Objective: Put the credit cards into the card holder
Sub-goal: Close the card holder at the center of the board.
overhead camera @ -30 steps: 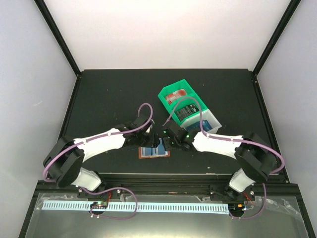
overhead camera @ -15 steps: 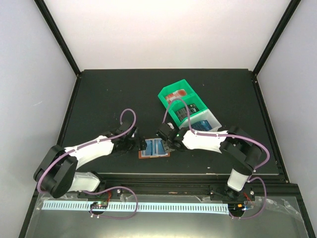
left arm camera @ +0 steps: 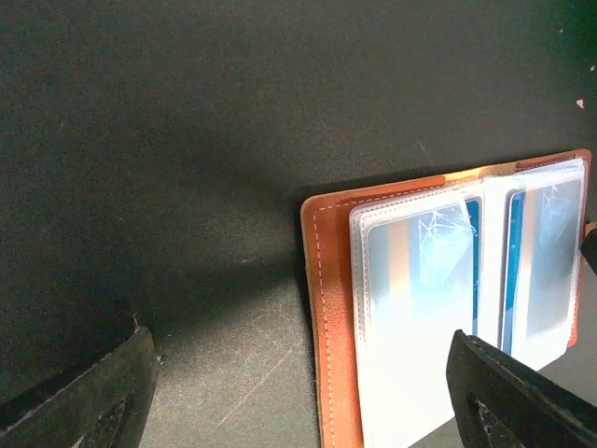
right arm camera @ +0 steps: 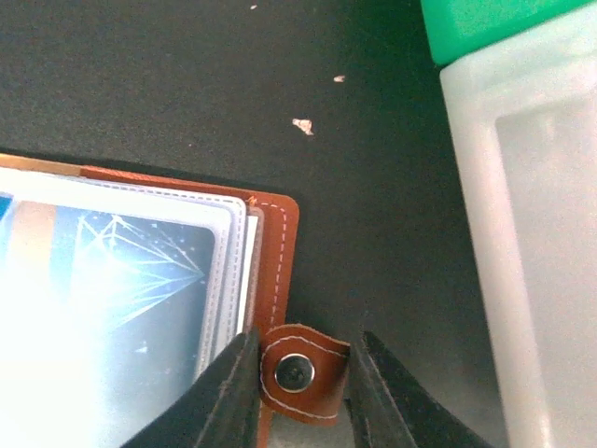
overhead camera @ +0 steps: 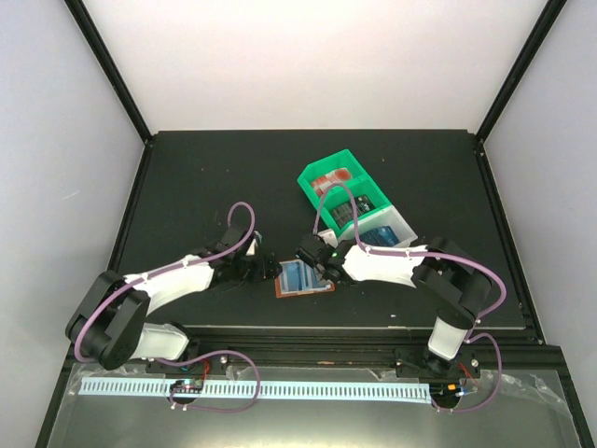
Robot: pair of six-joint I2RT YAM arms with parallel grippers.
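The brown leather card holder (overhead camera: 303,278) lies open on the black mat, its clear sleeves holding blue cards (left arm camera: 420,271). In the right wrist view a blue card (right arm camera: 112,308) shows in the sleeve. My right gripper (right arm camera: 300,369) is shut on the holder's strap with the snap button (right arm camera: 294,371), at the holder's right edge (overhead camera: 320,269). My left gripper (left arm camera: 298,383) is open wide and empty, its fingers either side of the holder's left edge (overhead camera: 268,271). Red cards (overhead camera: 333,176) and dark cards (overhead camera: 353,211) lie in the green bin.
The green bin (overhead camera: 312,177) and the white bin (overhead camera: 399,224) stand right behind my right gripper; the white bin's wall (right arm camera: 532,233) is close to its right finger. Small crumbs (right arm camera: 302,124) lie on the mat.
My left gripper has drawn back left to the holder's left edge. My right gripper has closed in on the strap. The holder has shifted slightly right and turned a little.
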